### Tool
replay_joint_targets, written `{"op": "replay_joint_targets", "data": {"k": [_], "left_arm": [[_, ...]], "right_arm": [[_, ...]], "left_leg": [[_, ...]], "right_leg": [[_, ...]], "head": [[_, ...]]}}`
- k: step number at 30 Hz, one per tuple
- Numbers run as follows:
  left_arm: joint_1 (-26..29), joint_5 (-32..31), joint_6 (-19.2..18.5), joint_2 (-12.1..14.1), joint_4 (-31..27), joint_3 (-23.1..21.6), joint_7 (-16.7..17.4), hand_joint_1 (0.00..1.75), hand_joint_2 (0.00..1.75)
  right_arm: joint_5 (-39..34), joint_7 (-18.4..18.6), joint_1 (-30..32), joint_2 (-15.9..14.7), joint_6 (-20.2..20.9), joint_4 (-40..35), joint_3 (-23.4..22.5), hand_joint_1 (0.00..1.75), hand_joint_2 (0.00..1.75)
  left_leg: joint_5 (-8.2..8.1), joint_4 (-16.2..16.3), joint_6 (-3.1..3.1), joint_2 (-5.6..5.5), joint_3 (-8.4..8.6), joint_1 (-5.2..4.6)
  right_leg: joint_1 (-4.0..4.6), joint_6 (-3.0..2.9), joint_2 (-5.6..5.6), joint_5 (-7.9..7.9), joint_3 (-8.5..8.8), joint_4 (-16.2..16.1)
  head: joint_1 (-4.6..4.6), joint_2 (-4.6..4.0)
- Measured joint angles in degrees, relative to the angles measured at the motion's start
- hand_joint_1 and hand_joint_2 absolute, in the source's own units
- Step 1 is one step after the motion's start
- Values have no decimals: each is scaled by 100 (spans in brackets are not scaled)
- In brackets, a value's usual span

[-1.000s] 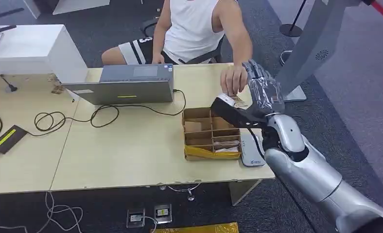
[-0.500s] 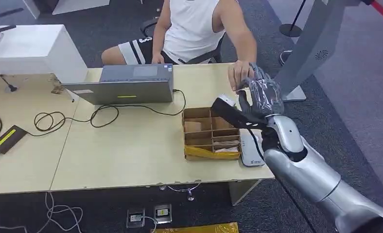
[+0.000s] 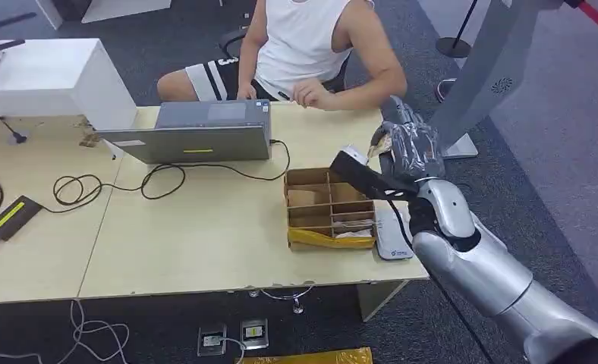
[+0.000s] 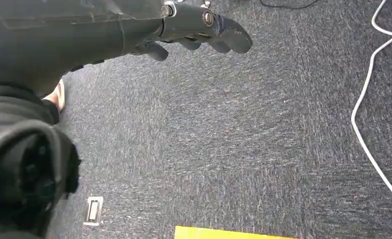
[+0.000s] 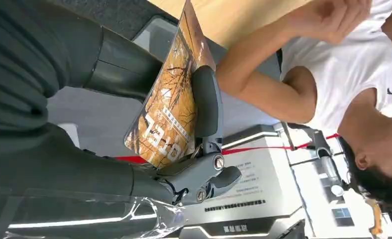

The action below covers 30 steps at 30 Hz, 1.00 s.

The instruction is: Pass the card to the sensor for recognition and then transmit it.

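My right hand (image 3: pixel 407 148) hangs above the table's far right corner, past the cardboard box (image 3: pixel 330 208). It pinches an orange-brown printed card (image 5: pixel 169 104) between thumb (image 5: pixel 206 104) and fingers; in the head view just a sliver of the card (image 3: pixel 379 143) sticks out on the hand's left. The flat white sensor pad (image 3: pixel 393 236) lies on the table right of the box, below the hand. My left hand (image 4: pixel 199 27) hangs over grey carpet, its fingers loosely curved and holding nothing.
A person (image 3: pixel 311 45) sits behind the table, hand drawn back to the chest. A grey laptop (image 3: pixel 197 133), black cables (image 3: pixel 114 182) and a small black device (image 3: pixel 11 214) lie on the left. A grey stand (image 3: pixel 493 68) rises at the right.
The person's hand, which was at my right hand a second ago, has let go and pulled back to the chest. The card stays in my right hand, which has barely moved.
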Motion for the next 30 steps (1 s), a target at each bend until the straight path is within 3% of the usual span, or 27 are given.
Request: {"op": "replay_joint_targets", "data": {"k": [20,22,30], "left_arm": [[-1,53,39,-2,2,-2,0,0,0],[0,79,59,0,4,0,0,0,0],[69,173,96,7,13,26,-2,0,0]], "right_arm": [[-245,-15,42,-52,-175,0,31,175,175],[-425,24,85,-79,-342,0,22,175,175],[-1056,-18,725,-354,-1126,0,-282,175,175]], "left_leg": [[0,0,0,8,3,0],[0,1,0,7,92,0],[2,3,-3,0,101,-1]], "right_leg": [[0,0,7,0,-2,0],[0,0,7,0,-2,-1],[0,0,5,2,1,-2]], "head": [[0,0],[0,0],[0,0]]}}
